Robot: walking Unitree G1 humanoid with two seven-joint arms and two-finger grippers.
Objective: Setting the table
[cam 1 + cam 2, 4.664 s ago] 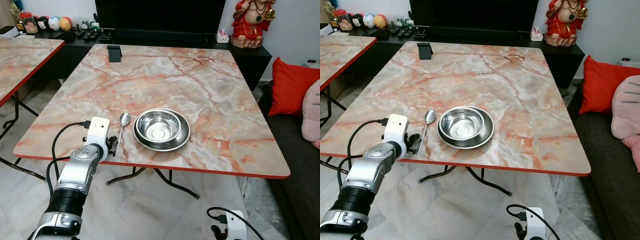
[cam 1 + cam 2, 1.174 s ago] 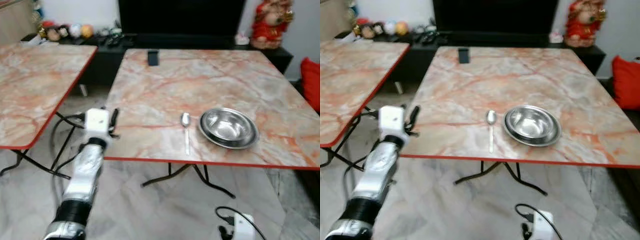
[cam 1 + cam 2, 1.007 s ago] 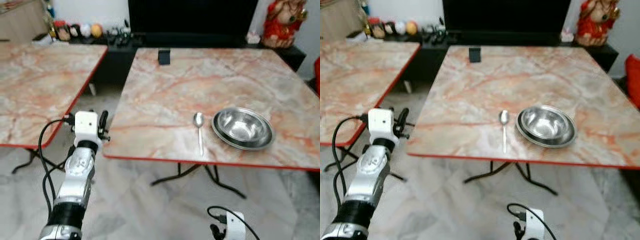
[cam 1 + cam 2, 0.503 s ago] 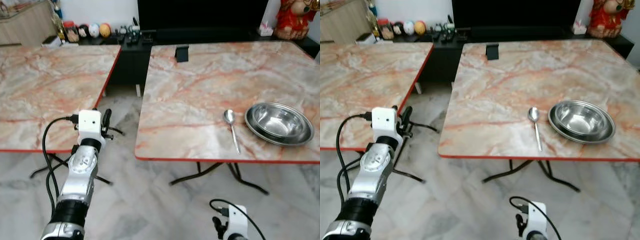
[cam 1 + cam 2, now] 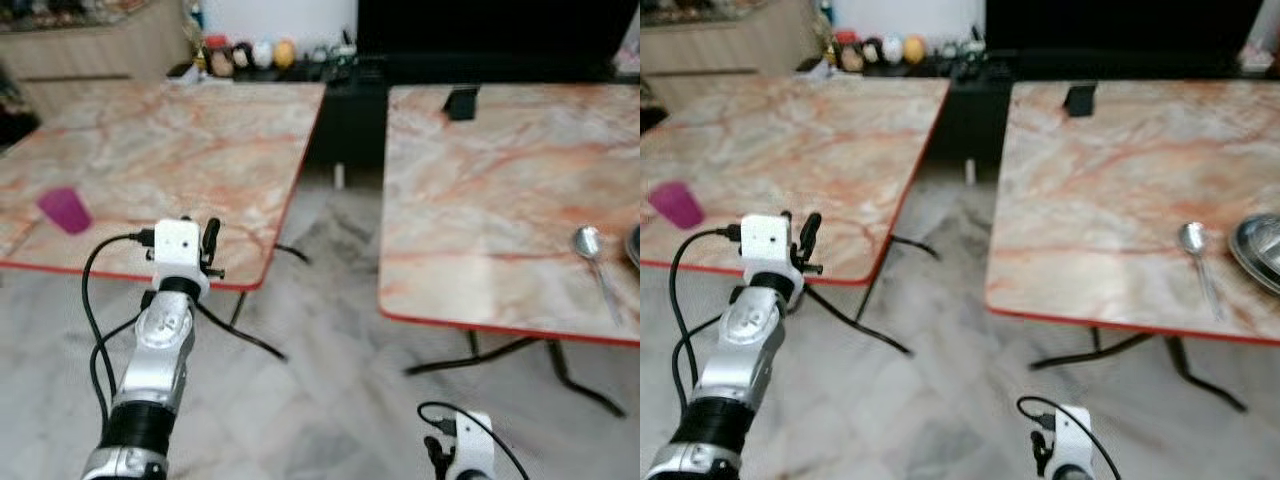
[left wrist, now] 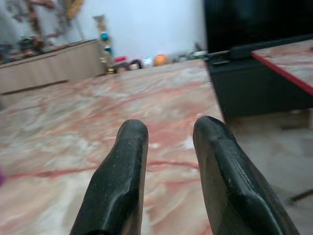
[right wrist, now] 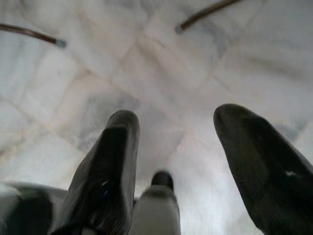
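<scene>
The view has swung left: spoon [image 5: 597,262] lies placed on the right tabletop [image 5: 480,190], and a purple cup [image 5: 64,210] now appears on the left tabletop [image 5: 170,170]. The left end effector [image 5: 205,248], fingers narrowly apart and empty, is raised toward it; the right end effector [image 7: 178,161] hangs wide and idle. Fetching the cup is probably next.

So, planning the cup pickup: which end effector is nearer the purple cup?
Left. The left end effector hovers beside the purple cup; the right end effector hangs over floor.

cup [image 5: 64,210] on left table [image 5: 170,160] — spoon [image 5: 596,262] on right table [image 5: 500,200] | floor [image 5: 320,370] between

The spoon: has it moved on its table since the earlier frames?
No. The spoon lies left of the steel bowl near the table's red front edge, as before; the camera turned left.
</scene>
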